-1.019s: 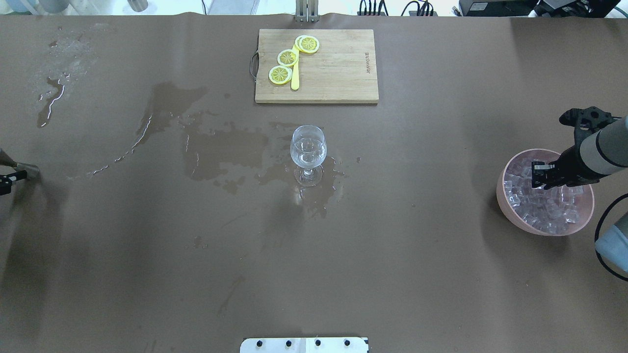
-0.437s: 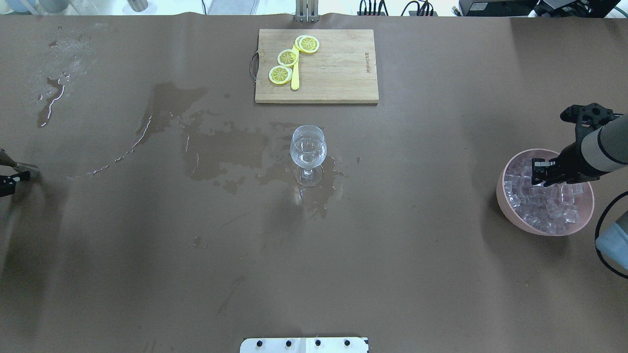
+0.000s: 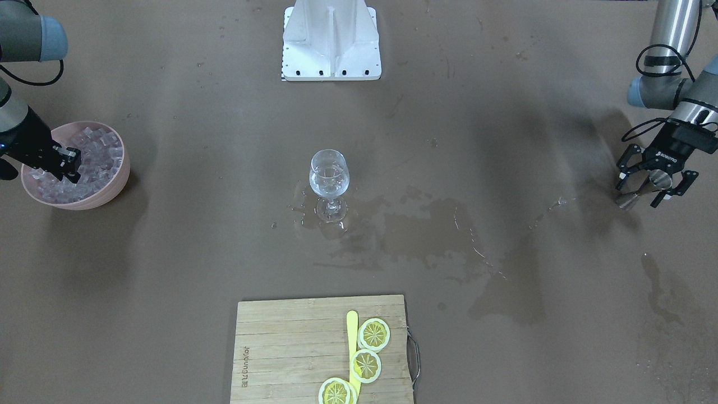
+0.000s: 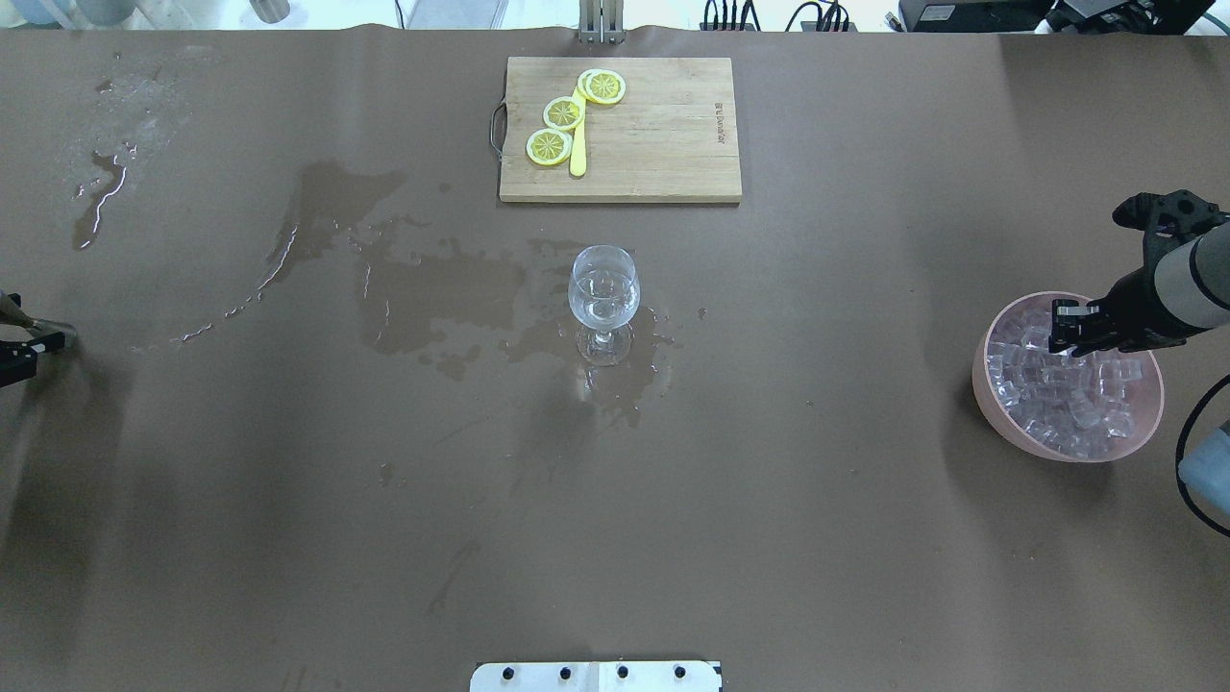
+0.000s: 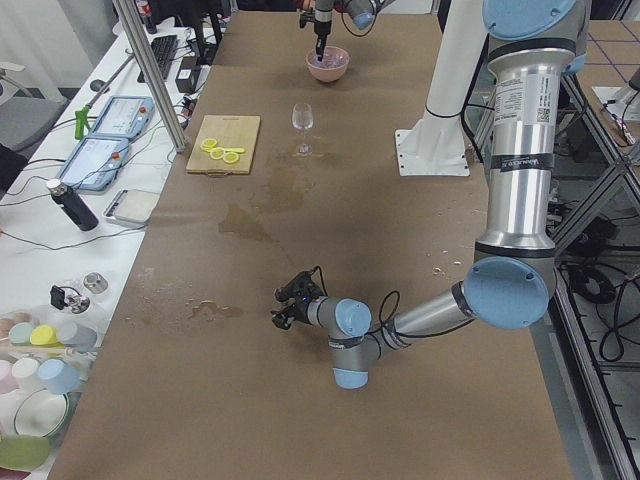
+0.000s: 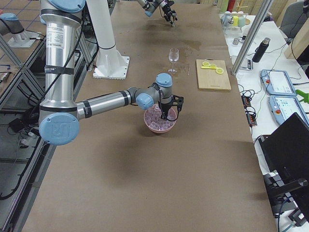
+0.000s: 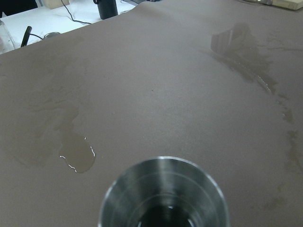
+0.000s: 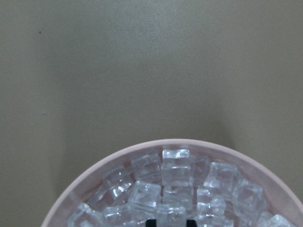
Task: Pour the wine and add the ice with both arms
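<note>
on my screen the left gripper [image 3: 650, 188] sits at the far left edge of the table [image 4: 288, 529], low over the brown cover. its fingers are still wide open around a small steel cup [image 3: 636, 195], which lies tilted between them. the left wrist camera looks straight into the cup's open mouth; the inside is dark and i cannot tell if any liquid is in it. just past it there is a small puddle [image 4: 96, 192], and a wider wet patch [image 4: 442, 288] spreads across the cover toward the middle.

the wine glass [image 4: 603, 288] stands upright at the centre of the table, its foot in the wet patch. the wine [image 4: 602, 309] is a small clear measure in the bottom of the bowl of the glass. beyond the glass lies a wooden cutting board [image 4: 663, 135] with three lemon slices [image 4: 564, 112] and a yellow stick [image 4: 578, 159] on its left part. the white base block [image 4: 596, 676] is at the near edge.

well to the right stands the pink bowl [image 4: 982, 404], heaped with the ice [image 4: 1057, 394]. the right gripper [image 4: 1060, 327] hangs over the far part of the heap, tips pointing down into the bowl. the fingertips are only a narrow gap apart, and at the bottom edge of the right wrist view they frame a cube. i cannot tell whether they have hold of it or are merely above it.
</note>
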Motion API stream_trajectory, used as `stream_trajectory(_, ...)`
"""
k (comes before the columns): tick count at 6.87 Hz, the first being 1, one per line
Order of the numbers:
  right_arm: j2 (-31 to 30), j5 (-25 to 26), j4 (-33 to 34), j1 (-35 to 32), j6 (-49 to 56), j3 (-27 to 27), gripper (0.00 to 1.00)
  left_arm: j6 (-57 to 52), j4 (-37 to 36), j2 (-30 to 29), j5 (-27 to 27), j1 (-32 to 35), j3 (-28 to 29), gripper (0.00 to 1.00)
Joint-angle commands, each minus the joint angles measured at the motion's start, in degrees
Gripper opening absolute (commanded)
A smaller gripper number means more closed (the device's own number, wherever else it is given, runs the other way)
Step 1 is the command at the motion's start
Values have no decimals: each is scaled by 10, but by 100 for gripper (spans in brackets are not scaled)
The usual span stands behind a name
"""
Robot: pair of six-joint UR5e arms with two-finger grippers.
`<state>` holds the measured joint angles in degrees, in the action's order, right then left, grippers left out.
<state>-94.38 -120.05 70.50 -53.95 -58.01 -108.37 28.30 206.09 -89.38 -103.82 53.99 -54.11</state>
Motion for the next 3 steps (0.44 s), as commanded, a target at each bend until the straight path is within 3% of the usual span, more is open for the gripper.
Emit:
stream_trajectory(1, 1, 1, 72, -4, -3, -61, 28, 0, 4, 0, 0, 0, 2, 81)
stream_trajectory(3, -1, 10, 90, -5, 4, -74, 28, 0, 15, 0, 1, 0, 8, 75)
